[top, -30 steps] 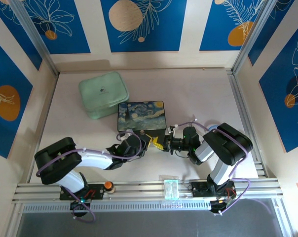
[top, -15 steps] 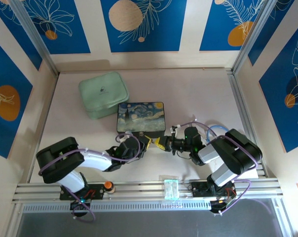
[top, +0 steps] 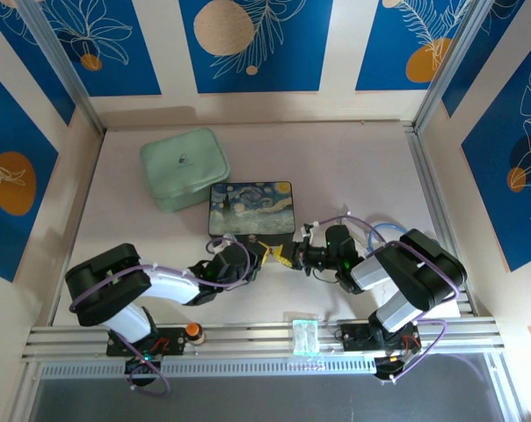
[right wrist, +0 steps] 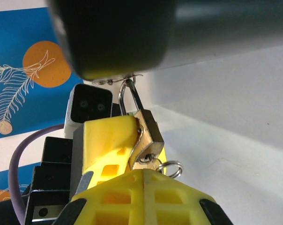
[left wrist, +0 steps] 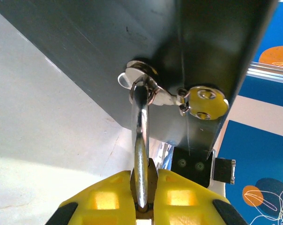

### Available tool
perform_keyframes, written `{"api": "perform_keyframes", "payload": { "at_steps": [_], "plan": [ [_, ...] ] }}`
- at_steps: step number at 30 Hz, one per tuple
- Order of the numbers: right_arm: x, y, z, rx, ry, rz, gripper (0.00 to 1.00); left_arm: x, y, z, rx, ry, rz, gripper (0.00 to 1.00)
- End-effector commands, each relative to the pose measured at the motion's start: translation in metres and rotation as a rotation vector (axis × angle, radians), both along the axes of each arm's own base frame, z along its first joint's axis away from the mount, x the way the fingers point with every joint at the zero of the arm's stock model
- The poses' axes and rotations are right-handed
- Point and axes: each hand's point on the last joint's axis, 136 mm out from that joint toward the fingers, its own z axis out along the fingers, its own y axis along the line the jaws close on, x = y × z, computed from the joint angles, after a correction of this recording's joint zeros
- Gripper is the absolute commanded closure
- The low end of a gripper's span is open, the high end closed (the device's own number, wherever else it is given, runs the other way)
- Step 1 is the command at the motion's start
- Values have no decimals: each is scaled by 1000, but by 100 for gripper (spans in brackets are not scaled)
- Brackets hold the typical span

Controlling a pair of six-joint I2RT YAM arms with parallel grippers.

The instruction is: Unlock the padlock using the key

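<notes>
From above, the left gripper (top: 267, 251) and right gripper (top: 286, 258) meet tip to tip at the near edge of the painted box (top: 251, 207) on the tabletop (top: 353, 176). The padlock (top: 276, 255) is between them, too small to read there. A green case (top: 185, 169) sits just beside the box's far left corner.

Left wrist view: the 2 yellow jaws pinch the padlock's body, its long axis running straight up the picture. The silver shackle (left wrist: 140, 136) rises from between them and hooks through the box's clasp (left wrist: 139, 77).

Right wrist view: the brass body hangs tilted below the clasp, shackle end up, keyhole end down toward this gripper. Its jaws are pressed together on the head of the key (right wrist: 150, 162), which points up at the padlock's base and touches it. A small key ring (right wrist: 172, 168) lies just beside it.
</notes>
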Motion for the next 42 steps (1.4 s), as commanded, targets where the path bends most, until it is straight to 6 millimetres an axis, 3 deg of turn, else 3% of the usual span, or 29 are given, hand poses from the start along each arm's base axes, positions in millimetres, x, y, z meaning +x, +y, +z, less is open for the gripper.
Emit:
{"api": "perform_keyframes", "payload": {
  "at_steps": [1,4,6,9,13,17,19,25,30,33,38,42],
  "plan": [
    [2,-1,-1,-42,-44,4,94,2,-6,33,-46,-65,-21,100],
    [-3,-14,-16,-193,-46,-12,89,-2,0,23,42,-45,-39,100],
    [-10,-31,-28,-391,-29,-24,83,-5,5,15,75,-16,-40,100],
    [-16,-52,-22,-548,-92,-29,76,-4,9,12,67,-26,-25,100],
    [-17,-65,-13,-635,-186,21,64,-5,6,9,59,-23,-38,100],
    [-19,-59,0,-714,-340,116,40,-6,2,5,44,-24,-56,100],
    [-18,-59,5,-798,-441,135,0,-8,1,2,46,-13,-62,100],
    [-11,-52,19,-877,-626,164,4,-12,3,-5,59,18,-76,100],
    [-7,-35,28,-794,-781,192,16,-14,4,-6,66,46,-79,100],
    [-17,-22,31,-748,-940,294,31,-17,1,-7,94,82,-114,100],
    [-20,-21,22,-827,-1018,375,30,-18,2,-8,94,105,-112,100],
    [-19,-12,8,-839,-1059,404,43,-14,5,-6,97,109,-113,100]
  ]
}}
